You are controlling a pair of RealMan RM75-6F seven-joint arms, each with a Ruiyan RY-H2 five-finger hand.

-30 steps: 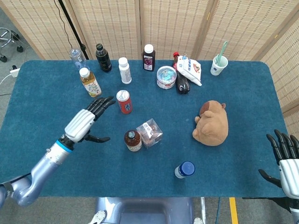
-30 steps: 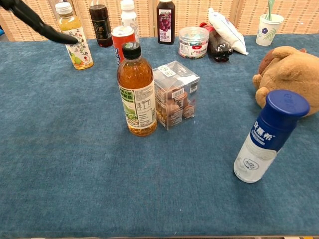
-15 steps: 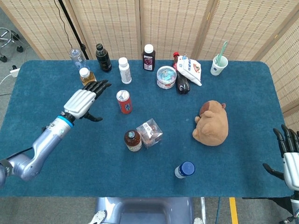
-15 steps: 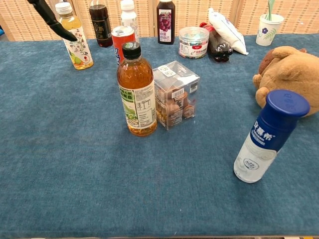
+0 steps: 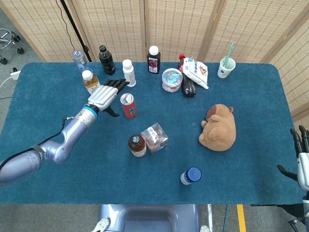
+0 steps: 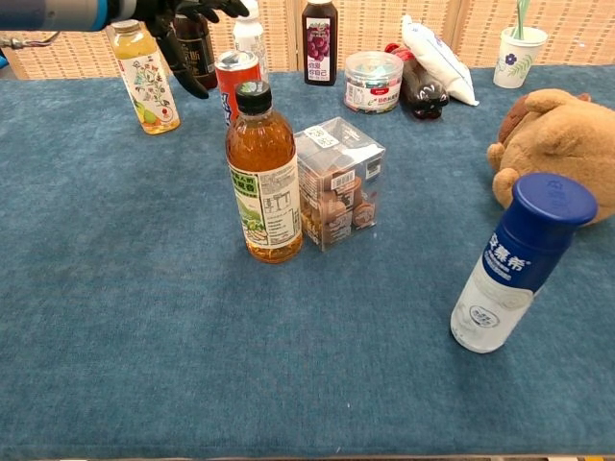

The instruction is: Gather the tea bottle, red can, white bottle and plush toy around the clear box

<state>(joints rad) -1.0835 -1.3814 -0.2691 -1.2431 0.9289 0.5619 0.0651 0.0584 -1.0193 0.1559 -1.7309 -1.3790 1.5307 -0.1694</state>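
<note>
Crowding the red can (image 5: 128,105): yellow-labelled bottle (image 5: 90,82), small white bottle (image 5: 128,72), dark bottle (image 5: 106,60). Left hand (image 5: 105,94) hovers between them, fingers (image 5: 119,84) apart. Right hand (image 5: 303,162) off desk (image 5: 251,106), fingers spread.

Over the last second the left hand (image 5: 105,95) has travelled from the open stretch of the surface (image 5: 58,125) toward the far-left cluster, and it now sits between the floral-label bottle (image 5: 91,82) and the red can (image 5: 128,105), fingers (image 5: 117,85) spread and reaching toward the white bottle (image 5: 128,72). In the chest view it has swung in from the top-left corner to hang just left of the can. The right hand (image 5: 302,162) has slid further off the near-right edge, only partly showing now.
</note>
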